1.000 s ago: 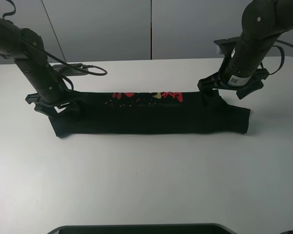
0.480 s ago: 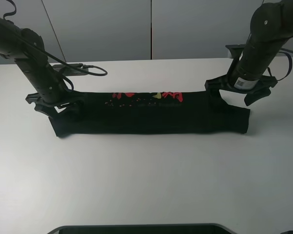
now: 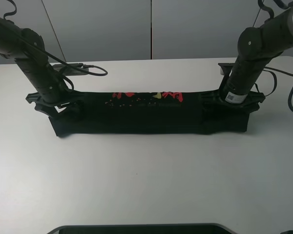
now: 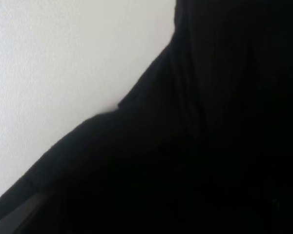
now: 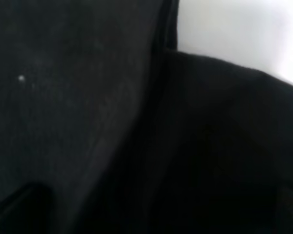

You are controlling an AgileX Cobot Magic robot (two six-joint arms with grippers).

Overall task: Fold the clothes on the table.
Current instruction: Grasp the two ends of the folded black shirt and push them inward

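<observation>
The clothes (image 3: pixel 146 117), a black T-shirt with red and yellow print along its far edge, lie folded into a long narrow band across the white table (image 3: pixel 146 180). My left gripper (image 3: pixel 54 105) sits low on the band's left end, its fingers spread apart. Over the band's right end my right gripper (image 3: pixel 232 101) is lowered onto the fabric with its jaws wide too. Black cloth (image 4: pixel 210 122) fills most of the left wrist view, with bare table (image 4: pixel 63 58) beside it. The right wrist view is nearly all dark fabric (image 5: pixel 88 122), with a patch of table (image 5: pixel 234 34).
A black cable (image 3: pixel 85 68) loops on the table behind the left arm. Another cable (image 3: pixel 283 73) hangs by the right arm. A dark rounded object (image 3: pixel 136 229) lies along the front edge. Grey wall panels stand behind the table.
My right gripper has turned and come down onto the shirt's right end. The left arm and the shirt's left part have not moved.
</observation>
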